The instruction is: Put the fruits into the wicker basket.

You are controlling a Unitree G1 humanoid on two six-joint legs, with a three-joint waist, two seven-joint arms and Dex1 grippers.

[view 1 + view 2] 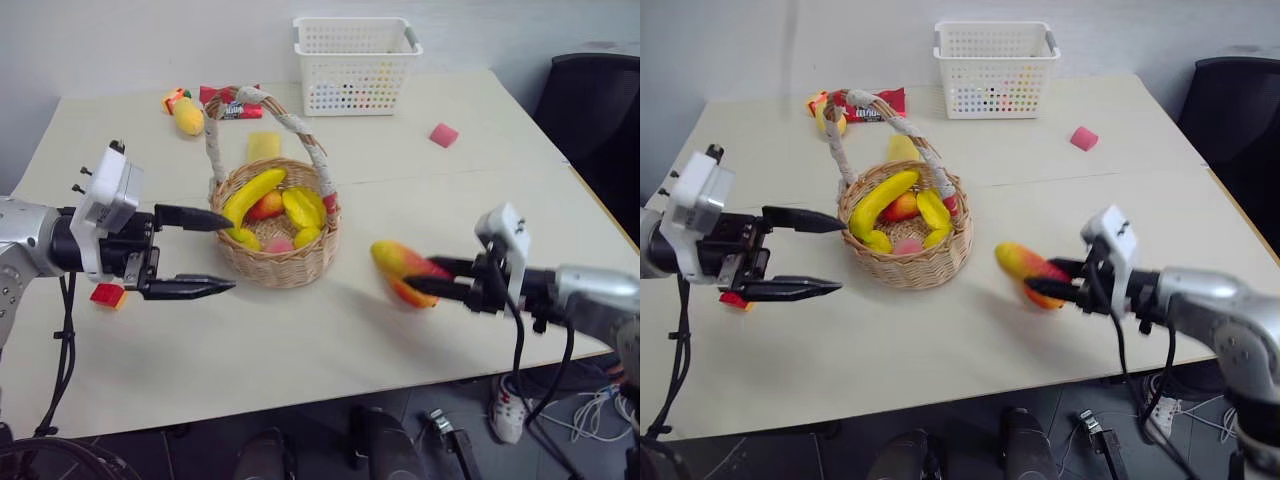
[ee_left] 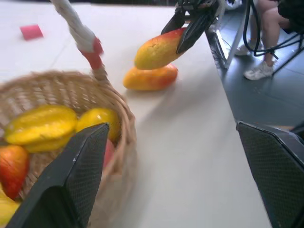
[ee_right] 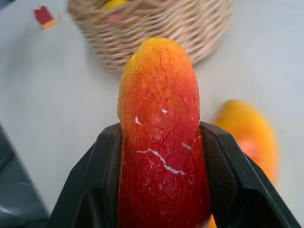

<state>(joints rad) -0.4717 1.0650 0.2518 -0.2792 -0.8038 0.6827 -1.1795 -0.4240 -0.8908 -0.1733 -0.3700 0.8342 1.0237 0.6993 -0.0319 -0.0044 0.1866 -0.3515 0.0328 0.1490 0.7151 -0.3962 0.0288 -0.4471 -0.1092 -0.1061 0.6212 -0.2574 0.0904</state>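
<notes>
2 mango fruits (image 2: 159, 47) (image 2: 151, 78), 1 wicker basket (image 1: 285, 262), 1 white basket (image 1: 356, 62), 1 pink block (image 1: 443, 135).

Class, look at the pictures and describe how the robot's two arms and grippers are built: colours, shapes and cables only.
Both arms have silver-grey metal forearms ending in black wrist sections. Each carries a white boxy camera block on the wrist. The left gripper and right gripper each have two long, tapering black fingers with finely textured inner pads. Black cables hang in loops below both forearms.

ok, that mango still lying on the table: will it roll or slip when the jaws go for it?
Probably rolls: the second mango is a smooth elongated oval lying on its side on the bare table. Likely rigid, since the held mango keeps its shape between the right gripper jaws. Its cracked paint looks glossy, so some slip seems possible; a grasp across the middle looks safest.
</notes>
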